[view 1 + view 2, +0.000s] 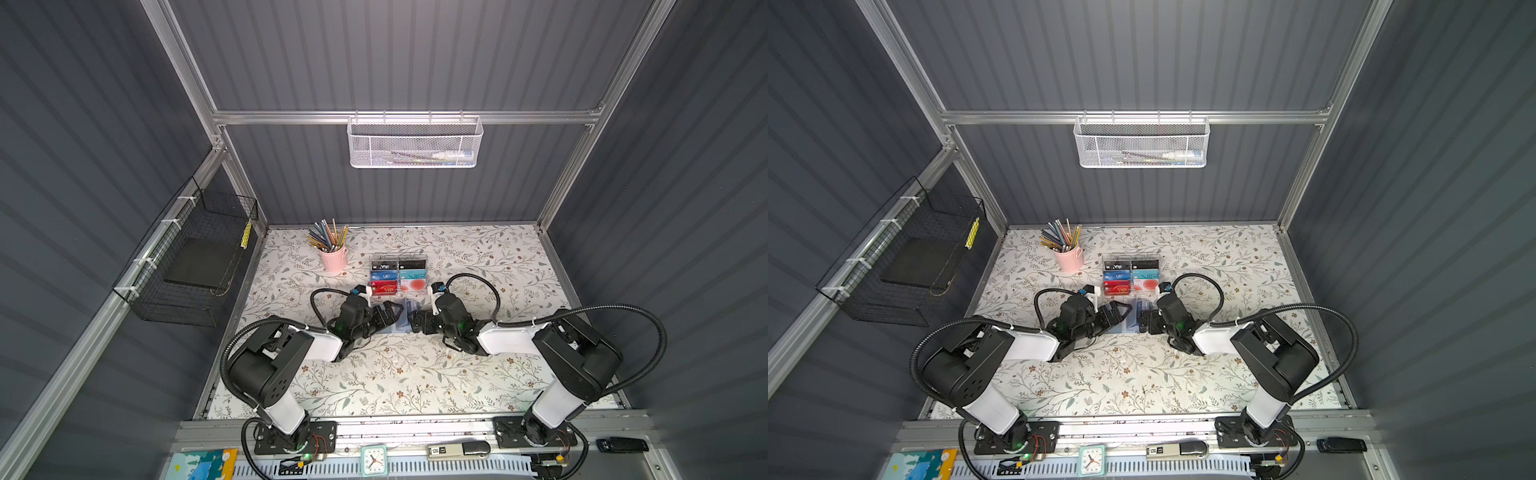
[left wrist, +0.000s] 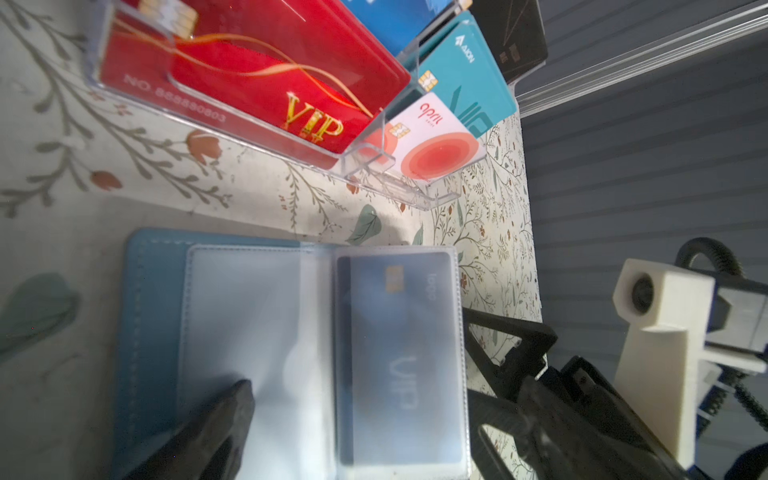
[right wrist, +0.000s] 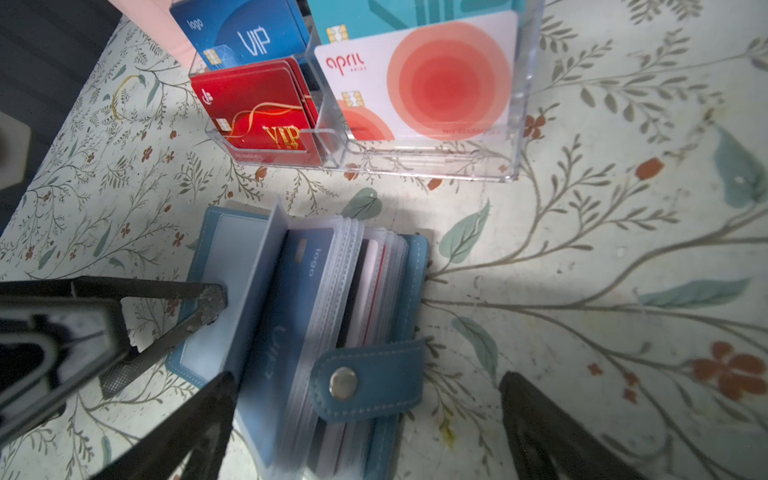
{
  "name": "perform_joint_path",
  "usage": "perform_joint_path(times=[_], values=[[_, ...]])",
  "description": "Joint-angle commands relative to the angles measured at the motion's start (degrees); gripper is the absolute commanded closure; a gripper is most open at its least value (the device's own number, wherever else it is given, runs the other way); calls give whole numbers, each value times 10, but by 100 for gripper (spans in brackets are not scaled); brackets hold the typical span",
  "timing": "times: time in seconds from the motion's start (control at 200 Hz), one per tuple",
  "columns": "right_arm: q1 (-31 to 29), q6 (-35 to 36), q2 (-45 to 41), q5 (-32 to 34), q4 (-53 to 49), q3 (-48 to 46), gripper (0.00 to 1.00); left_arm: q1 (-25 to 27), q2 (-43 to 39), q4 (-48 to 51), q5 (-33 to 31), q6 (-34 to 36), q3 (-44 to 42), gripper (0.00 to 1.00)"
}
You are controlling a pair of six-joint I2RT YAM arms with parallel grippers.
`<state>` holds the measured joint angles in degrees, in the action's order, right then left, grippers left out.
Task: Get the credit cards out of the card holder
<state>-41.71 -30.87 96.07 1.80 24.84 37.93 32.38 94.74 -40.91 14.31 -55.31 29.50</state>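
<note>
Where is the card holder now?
In both top views the card holder lies open mid-table, between left gripper and right gripper, just robot-side of the clear rack.

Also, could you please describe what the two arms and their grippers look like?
The left arm and right arm match: black joints, glossy white link covers, and a black ribbed cable hose looping alongside. Each wrist carries a white printed camera mount and a green light. The left gripper and right gripper have black, triangular open-frame fingers.

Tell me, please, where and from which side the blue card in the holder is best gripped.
Probably its raised long edge, from above: the sleeve with the blue card stands tilted in the open card holder, that edge uppermost. Sleeve opening unclear.
</note>
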Motion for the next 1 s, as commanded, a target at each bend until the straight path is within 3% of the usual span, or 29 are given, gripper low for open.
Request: perform_joint_path(times=[0.0,0.26,0.59,0.996], values=[[-13,-7,15,-13,0,20,1,-14,-2,34,4,-12,-13,0],[-53,4,48,11,-26,64,1,-32,-37,62,19,-19,-12,0],[-60,6,67,13,-38,84,1,-87,-97,108,42,-31,-24,0],[-72,15,79,29,-72,131,1,-132,-120,91,124,-80,-34,0]])
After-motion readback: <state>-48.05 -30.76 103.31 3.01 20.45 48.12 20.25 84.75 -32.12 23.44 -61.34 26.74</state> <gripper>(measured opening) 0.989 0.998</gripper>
